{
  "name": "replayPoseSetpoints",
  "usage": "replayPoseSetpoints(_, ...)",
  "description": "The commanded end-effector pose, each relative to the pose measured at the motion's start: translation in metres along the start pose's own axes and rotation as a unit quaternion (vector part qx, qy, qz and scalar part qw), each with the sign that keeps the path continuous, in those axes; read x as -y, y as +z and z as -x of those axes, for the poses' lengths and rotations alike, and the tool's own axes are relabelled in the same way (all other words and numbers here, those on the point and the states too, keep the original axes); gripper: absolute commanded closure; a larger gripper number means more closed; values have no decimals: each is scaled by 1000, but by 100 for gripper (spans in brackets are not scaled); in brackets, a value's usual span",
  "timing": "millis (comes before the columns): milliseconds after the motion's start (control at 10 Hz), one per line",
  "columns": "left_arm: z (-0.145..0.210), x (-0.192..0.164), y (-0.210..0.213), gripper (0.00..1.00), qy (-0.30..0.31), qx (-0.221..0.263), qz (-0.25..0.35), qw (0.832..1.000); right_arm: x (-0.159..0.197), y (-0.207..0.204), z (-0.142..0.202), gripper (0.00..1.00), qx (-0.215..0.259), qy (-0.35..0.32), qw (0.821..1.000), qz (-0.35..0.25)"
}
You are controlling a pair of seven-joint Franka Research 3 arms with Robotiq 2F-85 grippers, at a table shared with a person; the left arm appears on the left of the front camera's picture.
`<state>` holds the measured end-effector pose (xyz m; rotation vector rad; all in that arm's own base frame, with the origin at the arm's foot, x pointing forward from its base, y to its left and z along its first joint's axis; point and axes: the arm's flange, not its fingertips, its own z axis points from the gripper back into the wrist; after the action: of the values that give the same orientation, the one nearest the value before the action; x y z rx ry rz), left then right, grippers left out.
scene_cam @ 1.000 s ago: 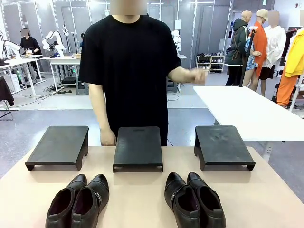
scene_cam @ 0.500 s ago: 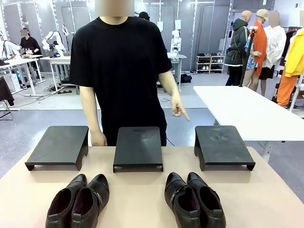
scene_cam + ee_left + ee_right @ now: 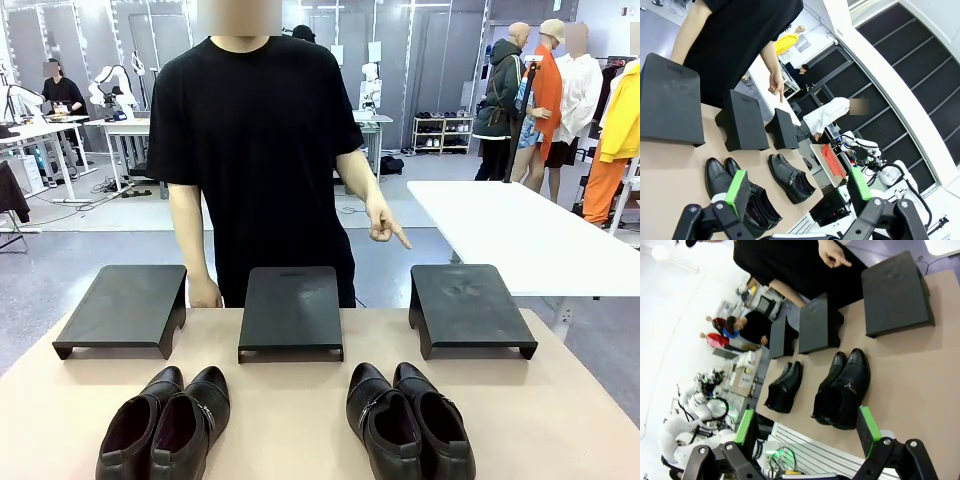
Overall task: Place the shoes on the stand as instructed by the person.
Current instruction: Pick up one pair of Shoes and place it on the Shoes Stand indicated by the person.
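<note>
tan tabletop [image 3: 290,420], white table [image 3: 510,230] beyond its right corner, grey floor [image 3: 50,280], small shelf rack [image 3: 443,132] far back

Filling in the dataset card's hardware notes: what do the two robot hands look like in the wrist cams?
They match. The left hand has two black linkage fingers with pale round pivot pins, each tipped with a bright green pad. The right hand has the same black linkage and the same green pads.

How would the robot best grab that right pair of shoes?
Probably from above, at the open collars: the right pair stands upright, shoes touching, toes toward the person. Reaching down into both openings could pinch the two inner walls together.
</note>
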<state>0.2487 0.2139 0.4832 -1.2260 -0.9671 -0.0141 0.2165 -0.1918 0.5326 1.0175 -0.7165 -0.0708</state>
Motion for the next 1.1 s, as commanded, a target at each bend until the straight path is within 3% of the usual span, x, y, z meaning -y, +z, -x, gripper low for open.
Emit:
replayPoseSetpoints(0,0,0,1,0,-7,-2,6,1000,-34,-43,2,0,-51,6,998,37)
replayPoseSetpoints(300,0,0,1,0,-7,-2,6,1000,-73,-122,-1,0,-138,26,987,83)
replayPoseSetpoints(600,0,0,1,0,-7,-2,6,1000,-98,-219,-2,0,-245,22,958,149)
replayPoseSetpoints(1000,0,0,1,0,-7,-2,6,1000,-102,-310,29,0,-314,-12,917,246)
